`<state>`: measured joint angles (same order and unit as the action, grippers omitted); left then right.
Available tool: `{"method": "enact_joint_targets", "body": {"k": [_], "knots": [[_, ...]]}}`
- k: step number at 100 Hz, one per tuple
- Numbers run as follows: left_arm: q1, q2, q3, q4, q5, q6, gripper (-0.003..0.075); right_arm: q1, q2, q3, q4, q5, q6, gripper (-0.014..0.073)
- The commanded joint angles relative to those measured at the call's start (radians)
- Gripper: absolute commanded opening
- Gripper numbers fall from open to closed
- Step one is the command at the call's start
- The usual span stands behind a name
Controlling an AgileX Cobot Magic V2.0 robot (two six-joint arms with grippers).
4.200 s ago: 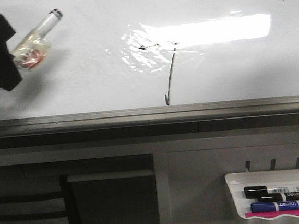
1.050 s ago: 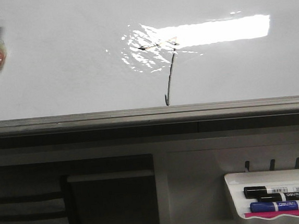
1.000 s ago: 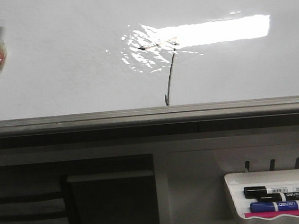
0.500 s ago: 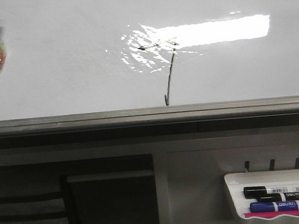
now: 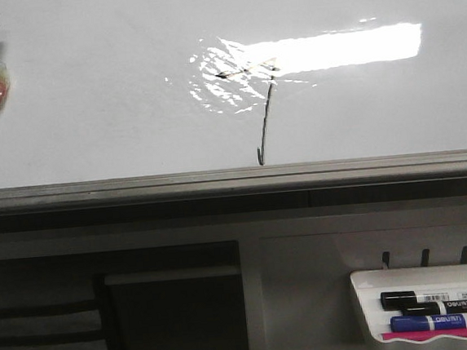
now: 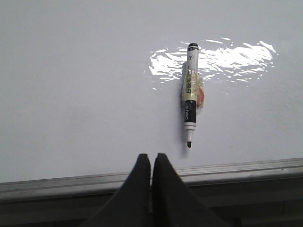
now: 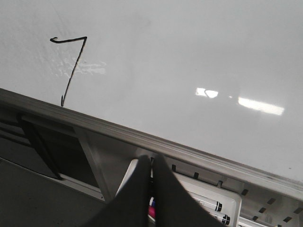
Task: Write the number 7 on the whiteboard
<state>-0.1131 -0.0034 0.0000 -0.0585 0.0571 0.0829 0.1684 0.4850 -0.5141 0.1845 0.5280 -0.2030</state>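
Glossy white whiteboard (image 5: 89, 114), grey-framed: thin dark hand-drawn number 7 (image 5: 263, 115) by the bright reflection; uncapped black-tipped marker (image 6: 190, 97) lying well aside. Left end effector (image 6: 151, 163) closed, empty; right end effector (image 7: 150, 165) closed, empty.

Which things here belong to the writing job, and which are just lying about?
Job:
- large glossy white whiteboard
- thin dark hand-drawn number 7
- uncapped black-tipped marker lying on the board

Lying about:
- small white plastic marker tray
- black capped marker and blue capped marker in it
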Motion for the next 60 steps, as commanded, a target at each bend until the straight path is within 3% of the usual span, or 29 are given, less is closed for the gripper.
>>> {"method": "enact_joint_targets", "body": {"k": [1,46,60], "knots": [[0.001,-0.031,0.034,-0.01,-0.075,-0.01,-0.002,-0.006,0.003,-0.027,0.0,-0.07,0.003,-0.0046],[0.001,-0.031,0.034,-0.01,-0.075,-0.01,-0.002,-0.006,-0.026,-0.013,0.0,-0.079,0.003,-0.0046],[0.001,-0.031,0.034,-0.01,-0.075,-0.01,-0.002,-0.061,-0.176,0.112,-0.004,-0.267,-0.002,-0.0046]]}}
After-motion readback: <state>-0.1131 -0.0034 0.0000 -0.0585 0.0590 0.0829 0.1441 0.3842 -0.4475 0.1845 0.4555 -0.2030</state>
